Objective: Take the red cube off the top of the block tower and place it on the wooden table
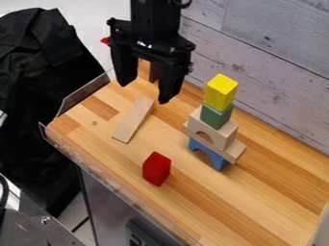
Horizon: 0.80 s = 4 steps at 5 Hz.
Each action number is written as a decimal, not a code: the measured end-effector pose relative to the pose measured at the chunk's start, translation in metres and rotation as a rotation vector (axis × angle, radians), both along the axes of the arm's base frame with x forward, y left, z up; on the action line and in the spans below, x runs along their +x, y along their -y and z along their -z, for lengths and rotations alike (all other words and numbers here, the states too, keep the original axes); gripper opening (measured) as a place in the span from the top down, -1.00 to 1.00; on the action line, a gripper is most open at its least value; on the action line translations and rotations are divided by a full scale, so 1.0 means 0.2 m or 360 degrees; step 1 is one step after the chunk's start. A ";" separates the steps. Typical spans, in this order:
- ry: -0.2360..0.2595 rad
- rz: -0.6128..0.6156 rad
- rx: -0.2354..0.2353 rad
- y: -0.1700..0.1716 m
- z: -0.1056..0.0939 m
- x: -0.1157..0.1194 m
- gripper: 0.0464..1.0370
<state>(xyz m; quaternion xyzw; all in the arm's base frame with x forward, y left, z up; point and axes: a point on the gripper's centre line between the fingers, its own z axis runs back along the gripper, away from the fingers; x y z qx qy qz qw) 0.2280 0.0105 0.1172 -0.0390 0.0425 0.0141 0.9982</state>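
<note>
Just under the gripper (145, 90), on the wooden table (270, 192): a flat plank (133, 120), long and narrow, of pale bare wood, with straight edges, lying at a slant. Far end close below the claw in the camera view, but no contact clearly visible. Claw released, with both fingers well spread and, as far as visible, nothing between them.

By judgement, a moment between two grasps, with part of the building already standing. For taking the plank from here: first a careful lining up above its narrow width, then a lowering with fingers apart, and only after this a closing on the long sides.

To the right of the plank, well apart from it, a tower. From the bottom up: a blue arch (220, 161), a pale crosspiece (236, 151), a pale arched block (225, 137), a green block (216, 116) and a yellow block (220, 92) at the very top. Upright, but probably easy to upset by a side touch.

Nearer to the camera, a red block (157, 169), smooth and plain, apart from plank and tower. Farther out, a grey panelled wall (276, 57) behind and a dark cloth (38, 86) at the left.
</note>
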 end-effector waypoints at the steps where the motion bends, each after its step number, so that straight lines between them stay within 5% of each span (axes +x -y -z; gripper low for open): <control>1: 0.0032 0.0018 0.0002 0.00 -0.03 0.03 -0.92; 4: 0.0005 0.0085 0.0034 0.03 -0.02 0.05 -0.92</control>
